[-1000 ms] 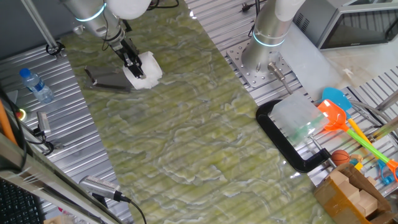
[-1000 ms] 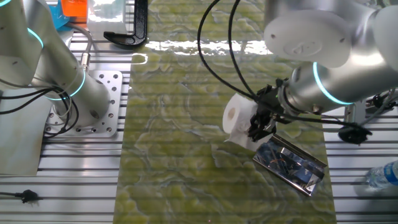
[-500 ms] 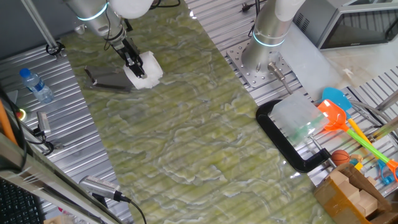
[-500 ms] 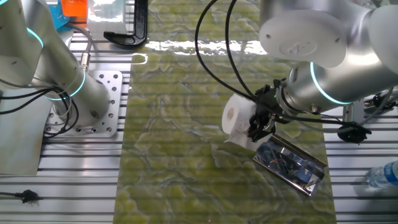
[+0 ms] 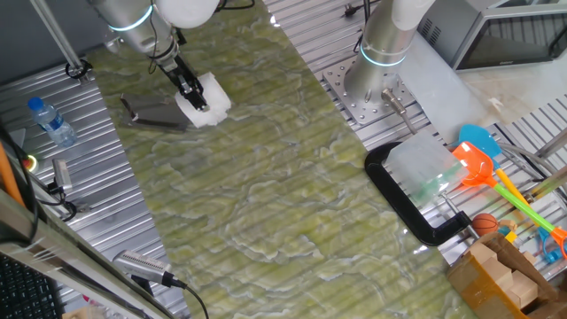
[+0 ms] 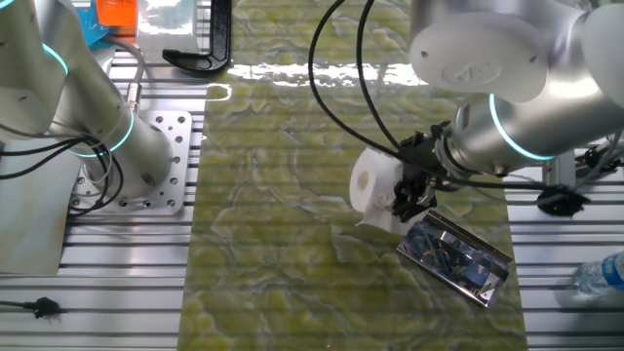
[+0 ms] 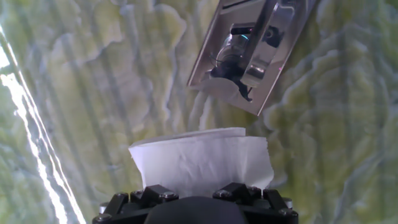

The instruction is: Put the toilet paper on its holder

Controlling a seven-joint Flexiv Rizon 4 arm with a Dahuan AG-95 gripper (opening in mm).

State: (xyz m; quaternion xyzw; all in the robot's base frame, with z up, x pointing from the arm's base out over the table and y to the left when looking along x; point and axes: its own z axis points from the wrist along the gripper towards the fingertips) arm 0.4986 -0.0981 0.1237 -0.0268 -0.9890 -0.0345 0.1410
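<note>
The toilet paper (image 5: 211,97) is a white roll held in my gripper (image 5: 190,89), just above the green mat. In the other fixed view the roll (image 6: 370,187) shows its hollow core facing left, with my gripper (image 6: 407,195) shut on its right side. The holder (image 5: 151,112) is a flat shiny metal plate lying on the mat just beside the roll; it also shows in the other fixed view (image 6: 455,258). In the hand view the roll's loose sheet (image 7: 202,160) fills the bottom and the holder (image 7: 252,53) lies ahead of it.
A clear water bottle (image 5: 49,121) lies on the slatted table left of the holder. A large black C-shaped frame (image 5: 412,208) and coloured toys (image 5: 483,164) sit at the far right. A second arm's base (image 5: 381,62) stands behind the mat.
The gripper with the roll has not moved; the holder has not moved.
</note>
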